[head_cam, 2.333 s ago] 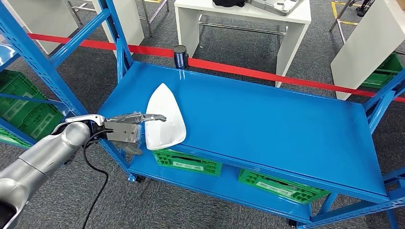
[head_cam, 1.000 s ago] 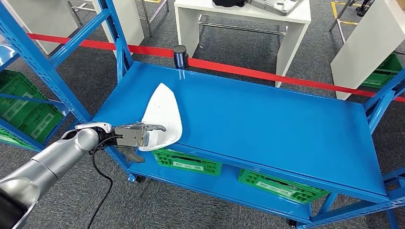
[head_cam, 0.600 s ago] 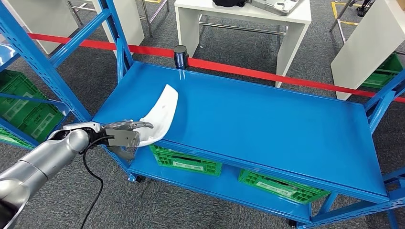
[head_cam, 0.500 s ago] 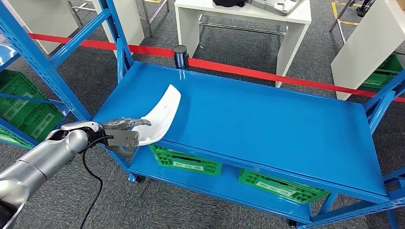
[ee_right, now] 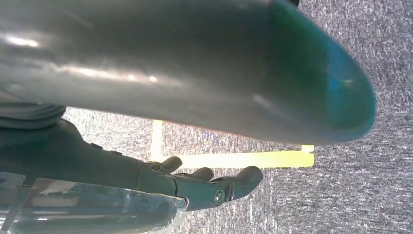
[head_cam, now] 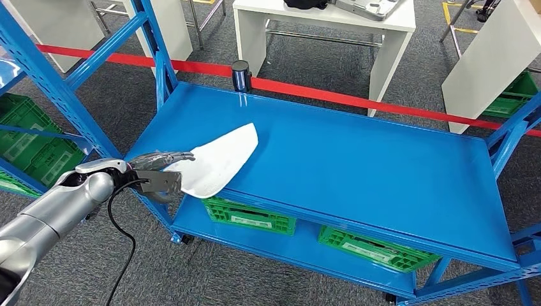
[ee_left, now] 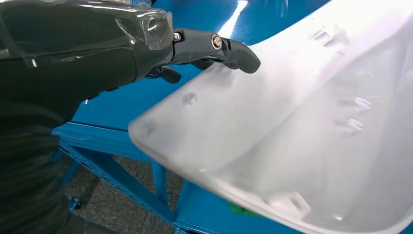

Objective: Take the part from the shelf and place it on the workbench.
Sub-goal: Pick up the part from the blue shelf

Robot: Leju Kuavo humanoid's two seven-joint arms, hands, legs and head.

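**Left hand gripping white part at shelf corner**

Head view. Left hand [head_cam: 161, 171] sits at about 8 o'clock in the picture, at the end of the silver left arm [head_cam: 54, 213], its fingers clamped on the near end of the white part [head_cam: 217, 163]. The part is a curved, pointed plastic shell; its near end is raised off the blue shelf [head_cam: 357, 166] at the front left corner, and its tip points toward 2 o'clock over the shelf top. Whether the tip touches the shelf cannot be told. Green crates [head_cam: 250, 215] stand on the lower level beneath. A red tape [head_cam: 357, 101] runs across behind the shelf, with a white table [head_cam: 325, 25] beyond it at 12 o'clock.

Left wrist view. Dark fingers [ee_left: 229, 48] lie over the edge of the part [ee_left: 292, 126], whose inner face shows small moulded clips.

Right wrist view. Right hand [ee_right: 209, 187] hangs above grey carpet [ee_right: 360, 185] crossed by a yellow line [ee_right: 243, 160]; its fingers are loosely curled, slightly apart, and hold nothing.
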